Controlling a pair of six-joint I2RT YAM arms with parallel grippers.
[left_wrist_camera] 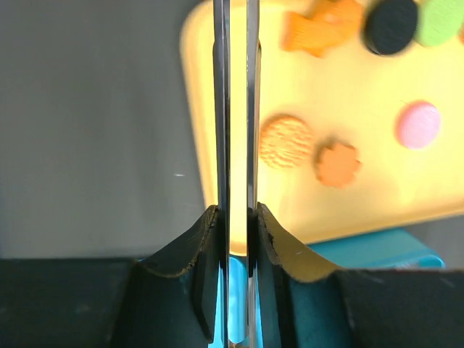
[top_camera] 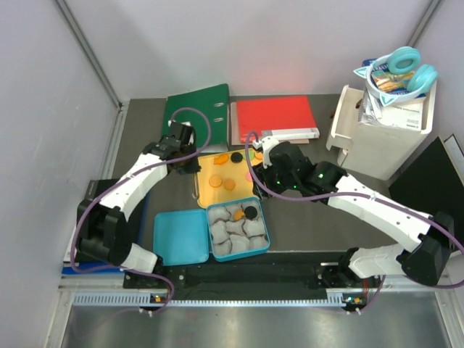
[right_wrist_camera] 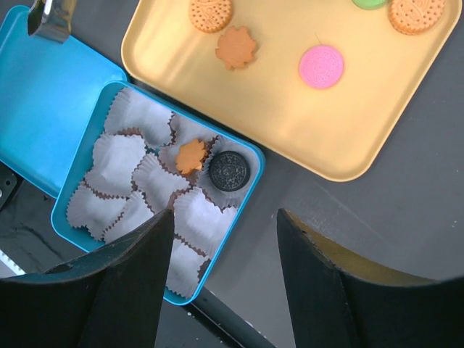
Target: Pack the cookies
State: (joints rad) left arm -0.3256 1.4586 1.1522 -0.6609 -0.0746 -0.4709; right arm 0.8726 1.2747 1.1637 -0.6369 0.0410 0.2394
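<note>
Metal tongs are pinched by the left gripper; the right gripper is held spread. Most cookies are seen on the yellow tray; two are set in the blue tin, at its tray-side corner.

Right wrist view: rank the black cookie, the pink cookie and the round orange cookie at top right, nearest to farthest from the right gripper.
1. black cookie: in the tin, just ahead of the right gripper.
2. pink cookie: mid-tray, off to the right.
3. round orange cookie: at the tray's top-right corner, clearly farthest.
</note>
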